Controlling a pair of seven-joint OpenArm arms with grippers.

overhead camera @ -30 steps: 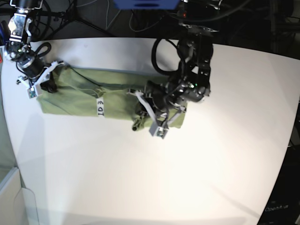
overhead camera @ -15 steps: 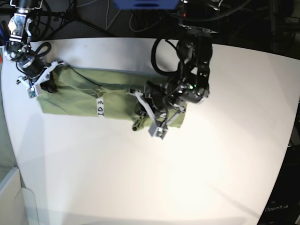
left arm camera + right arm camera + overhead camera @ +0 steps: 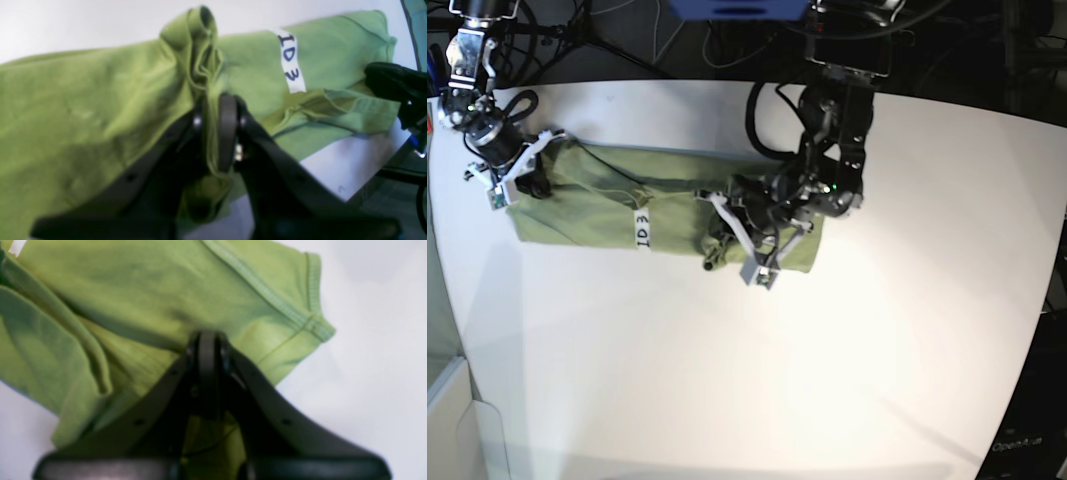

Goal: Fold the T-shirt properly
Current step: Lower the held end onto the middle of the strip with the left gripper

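From my left wrist camera, the left gripper (image 3: pixel 213 133) has its jaws clenched on a bunched ridge of the T-shirt (image 3: pixel 83 110). The right gripper (image 3: pixel 206 373) is pinched onto fabric near a sleeve hem. On the base view the T-shirt lies as a long folded band across the far side of the white counter (image 3: pixel 757 380), white label (image 3: pixel 641 230) facing up.

Colours I see on my feeds

I see a plain olive-green T-shirt (image 3: pixel 597 205), its white label (image 3: pixel 640 230) marked in dark ink, on a white table (image 3: pixel 757 380); both grippers' fingers (image 3: pixel 227 133) look black.
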